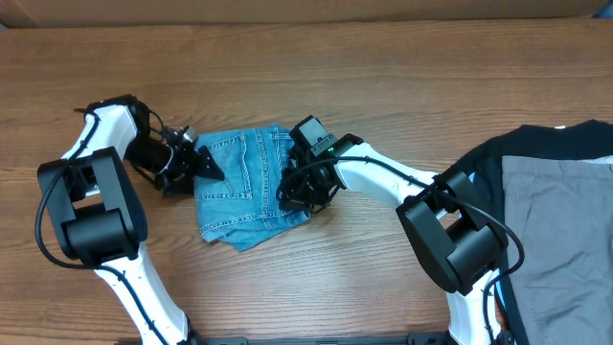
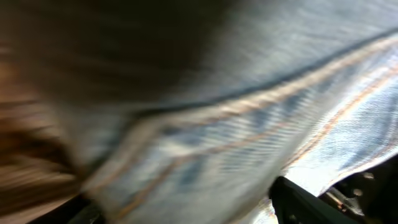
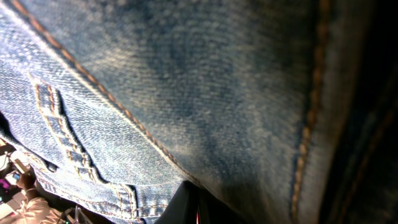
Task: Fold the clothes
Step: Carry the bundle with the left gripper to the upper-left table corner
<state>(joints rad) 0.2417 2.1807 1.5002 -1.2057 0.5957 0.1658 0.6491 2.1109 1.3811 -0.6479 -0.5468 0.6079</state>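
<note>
In the middle of the table (image 1: 383, 77), between the two arms, the jeans (image 1: 244, 187) lie as a compact folded bundle with the orange stitching facing up. The bundle is almost as wide as it is long. Its longer side runs from the far edge of the table toward the near edge, a little tilted.

The left gripper (image 1: 209, 166) is at the left edge of the bundle, about halfway along that side, and it points to the right into the cloth. Its wrist view is blurred and filled with denim, with only one dark finger in the lower corner, but the jaws stand open; I cannot tell whether they hold anything.

The right gripper (image 1: 305, 192) is at the opposite, right edge and reaches in from the other side. Its jaws are closed. The denim is pressed very near its camera, but I cannot say for sure that a layer is pinched between them.

So the jeans lie directly between the two pincers, and each arm is equally near to its own edge. I judge the folding nearly complete; any last fold would go across the short direction.

A dark garment (image 1: 575, 144) and a grey cloth (image 1: 565, 220) wait at the right, well apart from the bundle
</note>
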